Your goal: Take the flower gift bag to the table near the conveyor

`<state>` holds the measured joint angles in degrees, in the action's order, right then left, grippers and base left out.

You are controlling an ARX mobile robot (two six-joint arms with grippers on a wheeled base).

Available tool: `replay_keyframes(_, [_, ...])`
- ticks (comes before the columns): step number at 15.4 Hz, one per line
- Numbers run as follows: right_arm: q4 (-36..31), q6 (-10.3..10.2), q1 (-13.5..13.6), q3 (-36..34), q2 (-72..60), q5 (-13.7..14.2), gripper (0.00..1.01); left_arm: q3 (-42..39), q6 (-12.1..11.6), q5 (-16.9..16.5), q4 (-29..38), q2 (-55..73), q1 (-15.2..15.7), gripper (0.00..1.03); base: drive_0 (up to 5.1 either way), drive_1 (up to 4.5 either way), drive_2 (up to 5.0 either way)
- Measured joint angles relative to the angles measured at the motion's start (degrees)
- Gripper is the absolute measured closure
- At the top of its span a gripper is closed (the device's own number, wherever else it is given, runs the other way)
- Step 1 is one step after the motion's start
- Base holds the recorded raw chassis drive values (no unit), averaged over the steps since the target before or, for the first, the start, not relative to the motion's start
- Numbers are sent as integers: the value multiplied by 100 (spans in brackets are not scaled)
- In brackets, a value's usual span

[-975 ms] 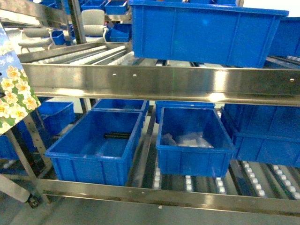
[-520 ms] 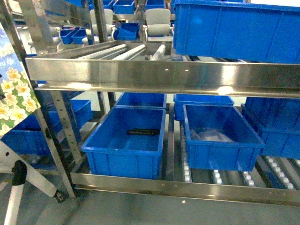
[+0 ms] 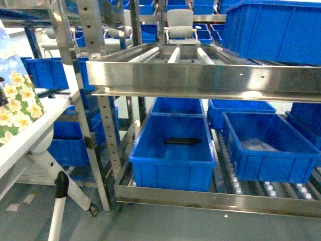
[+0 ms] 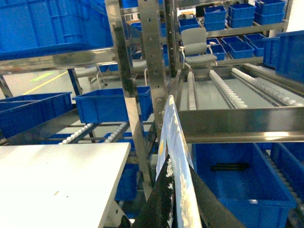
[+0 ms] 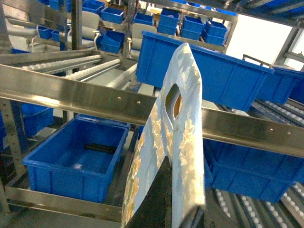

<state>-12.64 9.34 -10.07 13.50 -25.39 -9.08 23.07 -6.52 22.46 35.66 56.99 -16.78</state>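
Item, nearest: flower gift bag (image 5: 178, 142), upright, carried clear of any support; it rises from the bottom edge of both wrist views, where the jaws are shut on the thin bag.
Item, beside: white table (image 4: 52, 183), its surface bare, bag not yet over it.
Item, beyond: conveyor (image 3: 200, 75), blue bins (image 3: 170, 155) on its lanes.
Step judged: transport. Next: bring bag over surface, lower, let go.

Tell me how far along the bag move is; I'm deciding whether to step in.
Done: the flower gift bag is picked up, gripped by the left gripper and the right gripper, and the robot faces the conveyor. In hand: carrying it beside the table. Left: setting it on the tabletop, where it does not yet rest.
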Motion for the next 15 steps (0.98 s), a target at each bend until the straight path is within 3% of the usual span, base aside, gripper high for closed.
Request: replay_keyframes(15, [20, 0, -2, -2, 0, 2, 99, 0, 0, 2, -11, 2, 0, 101, -498, 238, 238])
